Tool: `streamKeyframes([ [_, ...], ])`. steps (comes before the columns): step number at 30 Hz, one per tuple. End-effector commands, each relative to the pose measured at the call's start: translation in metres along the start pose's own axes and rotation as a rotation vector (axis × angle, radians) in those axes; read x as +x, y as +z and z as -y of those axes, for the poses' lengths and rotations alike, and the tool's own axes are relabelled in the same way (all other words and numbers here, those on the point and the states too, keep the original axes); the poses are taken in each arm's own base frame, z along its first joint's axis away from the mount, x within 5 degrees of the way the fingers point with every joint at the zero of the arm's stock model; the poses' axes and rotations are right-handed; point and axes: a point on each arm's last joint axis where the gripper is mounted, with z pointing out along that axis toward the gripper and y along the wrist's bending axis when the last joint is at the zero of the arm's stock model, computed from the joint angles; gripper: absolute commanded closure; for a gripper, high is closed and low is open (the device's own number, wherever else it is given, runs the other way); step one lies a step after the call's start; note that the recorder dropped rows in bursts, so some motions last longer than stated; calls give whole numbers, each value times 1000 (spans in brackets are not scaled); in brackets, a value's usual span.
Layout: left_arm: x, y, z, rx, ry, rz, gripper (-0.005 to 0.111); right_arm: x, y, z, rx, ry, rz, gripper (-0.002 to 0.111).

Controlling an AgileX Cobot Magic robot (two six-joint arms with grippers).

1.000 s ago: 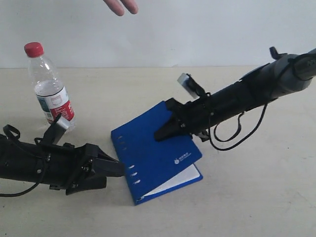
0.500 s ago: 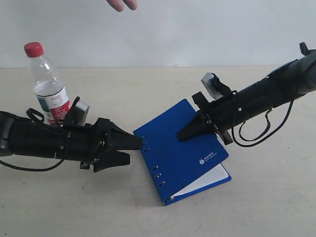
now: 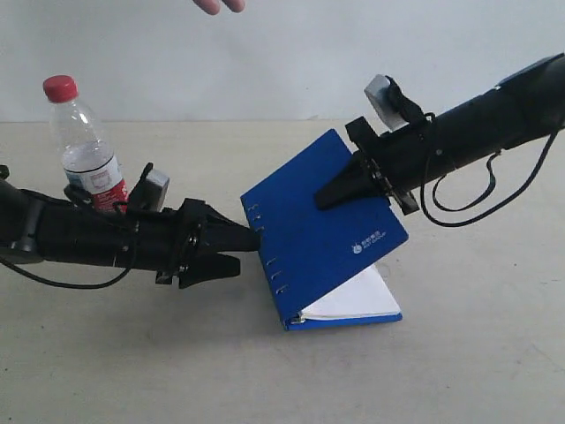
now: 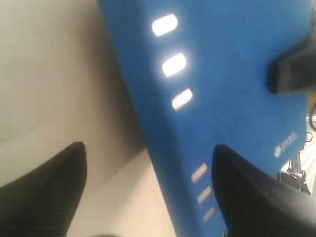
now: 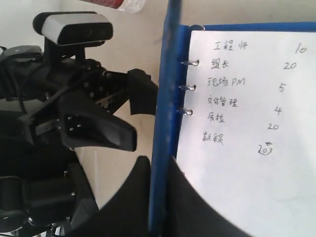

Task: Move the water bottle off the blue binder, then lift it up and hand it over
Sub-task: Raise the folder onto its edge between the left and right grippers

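The water bottle (image 3: 88, 150) stands upright on the table at the far left, off the blue binder (image 3: 309, 238). My right gripper (image 3: 340, 190) is shut on the far edge of the binder's cover and holds it raised and tilted. In the right wrist view the right gripper (image 5: 160, 170) has a finger on each side of the blue cover (image 5: 165, 98), and a handwritten white page (image 5: 237, 108) shows. My left gripper (image 3: 252, 243) is open at the binder's slotted spine edge. In the left wrist view the left gripper (image 4: 148, 153) straddles that blue edge (image 4: 217, 74).
A person's fingers (image 3: 221, 5) hang at the top edge, behind the table. White pages (image 3: 353, 305) lie open under the raised cover. The left arm (image 3: 79, 234) stretches along the table just in front of the bottle. The beige table (image 3: 459, 353) is bare at the front right.
The right gripper has raised the binder's cover and drawn the binder to the right, baring white pages. The left gripper has moved right to the spine edge. The bottle has not moved.
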Motion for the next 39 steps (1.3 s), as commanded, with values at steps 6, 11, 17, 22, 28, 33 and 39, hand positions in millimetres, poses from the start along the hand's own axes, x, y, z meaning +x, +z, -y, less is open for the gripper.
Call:
streamKeyframes([
  [6,-23,2,18,107,87,23,40,6,14,-29,-20,-70,-61,109],
  [11,-28,2,27,151,161,25,40,12,37,-22,-27,-50,-122,109],
  [17,-20,14,37,168,167,-14,40,19,56,-11,-24,-38,-186,109],
  [22,-9,29,55,196,187,-68,41,23,57,-5,11,-69,-230,109],
  [28,-11,22,97,239,293,-55,78,27,56,-1,53,-95,-277,109],
  [33,-15,2,139,277,410,-5,100,27,55,0,58,-133,-289,103],
  [39,-14,-14,170,304,504,33,100,28,54,2,66,-171,-302,63],
])
